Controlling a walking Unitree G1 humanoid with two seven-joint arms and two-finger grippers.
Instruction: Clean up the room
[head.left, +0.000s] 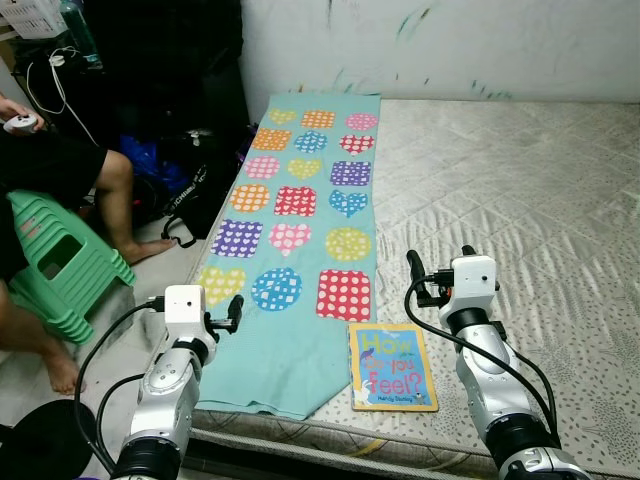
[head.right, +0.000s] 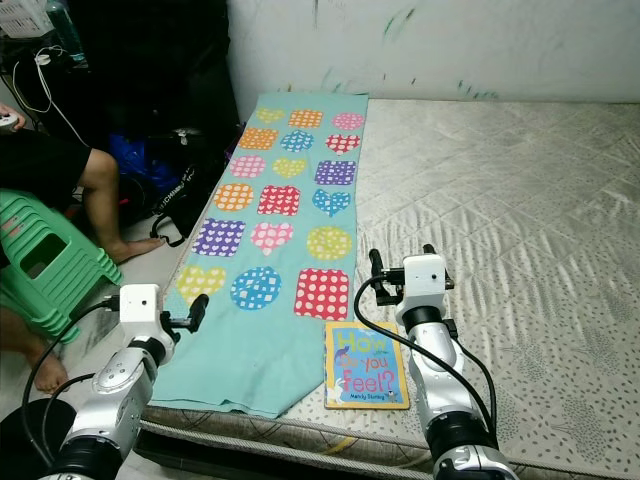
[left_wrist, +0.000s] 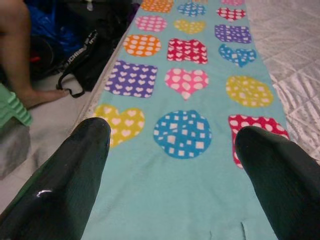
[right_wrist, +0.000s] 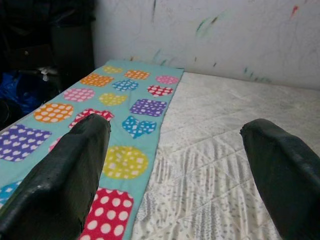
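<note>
Two grippers raised over near edge of mattress (head.left: 520, 190), both empty. Left gripper (left_wrist: 172, 150) above near left part of teal blanket (head.left: 300, 300), fingers spread wide apart, nothing between them; blue dotted circle and yellow heart patch visible beyond fingertips (left_wrist: 90, 137). Right gripper (right_wrist: 175, 150) above bare quilted mattress just right of blanket edge, fingers likewise spread wide, holding nothing; red dotted patch and yellow dotted circle near its left finger in right wrist view.

Teal blanket laid flat lengthwise along left side of mattress, running from scribbled white wall (head.left: 450, 45) to near edge, where one corner hangs slightly over side. Pattern: three columns of coloured hearts, squares and circles.

Picture book (head.left: 391, 366) with blue cover and yellow border, title "How do you feel?", lying flat on mattress near front edge, touching or slightly overlapping blanket's near right corner, between the two arms and closer to right arm.

Left of bed: seated person, bare leg (head.left: 125, 205) and foot on floor, one hand (head.left: 15, 118) holding small white controller; green plastic stool (head.left: 60, 265) beside leg; black bag (head.left: 190, 190) with strap on floor against bed side, blue item behind it.
</note>
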